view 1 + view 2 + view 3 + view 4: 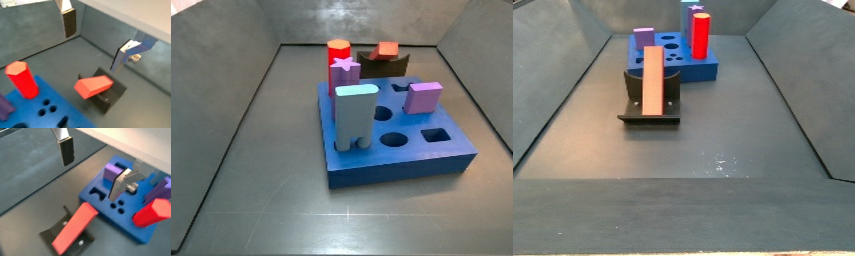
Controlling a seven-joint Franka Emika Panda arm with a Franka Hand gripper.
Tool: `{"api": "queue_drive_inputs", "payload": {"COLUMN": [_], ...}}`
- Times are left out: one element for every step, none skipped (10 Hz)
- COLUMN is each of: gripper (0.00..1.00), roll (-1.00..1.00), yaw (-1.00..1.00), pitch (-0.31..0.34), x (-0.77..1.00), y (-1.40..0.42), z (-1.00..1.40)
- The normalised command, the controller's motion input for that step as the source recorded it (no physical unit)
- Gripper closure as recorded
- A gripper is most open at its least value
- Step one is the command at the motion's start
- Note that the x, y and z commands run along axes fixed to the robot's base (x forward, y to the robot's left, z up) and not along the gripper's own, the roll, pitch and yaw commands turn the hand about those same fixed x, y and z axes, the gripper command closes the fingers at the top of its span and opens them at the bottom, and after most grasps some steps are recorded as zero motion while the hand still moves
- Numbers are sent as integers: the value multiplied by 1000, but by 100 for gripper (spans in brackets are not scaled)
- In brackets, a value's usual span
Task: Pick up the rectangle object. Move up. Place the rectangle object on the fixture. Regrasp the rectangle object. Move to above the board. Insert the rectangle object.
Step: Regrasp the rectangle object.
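Bar resting on the fixture, gripper open above it, ready for the regrasp.

The salmon rectangle object (653, 81) lies lengthwise on the dark fixture (649, 112), just beside the blue board (398, 150), so the placing step looks done and the regrasp seems next. The gripper (93, 167) hangs above, its fingers apart with nothing between them; it shows in both wrist views but in neither side view. The next move probably calls for coming down over the bar, squaring the dark pads to its long flat sides and closing before lifting toward the board. The bar is plain, matte and sharp-edged. The board is a thick slab with round and square holes, carrying a red peg (702, 35), a pale blue upright block (354, 118) and purple pieces.
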Motion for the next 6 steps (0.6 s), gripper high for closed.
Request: {"api": "queue_drive_inputs", "payload": {"gripper": [0, 0, 0, 0, 0, 0], "roll": [1000, 1000, 1000, 1000, 1000, 1000], "yaw": [26, 29, 36, 42, 50, 61], "pitch": [81, 90, 107, 121, 137, 156], "x": [29, 43, 60, 75, 88, 95], "y": [-21, -26, -28, -31, -35, -38], "z": [4, 2, 2, 0, 1, 2]}}
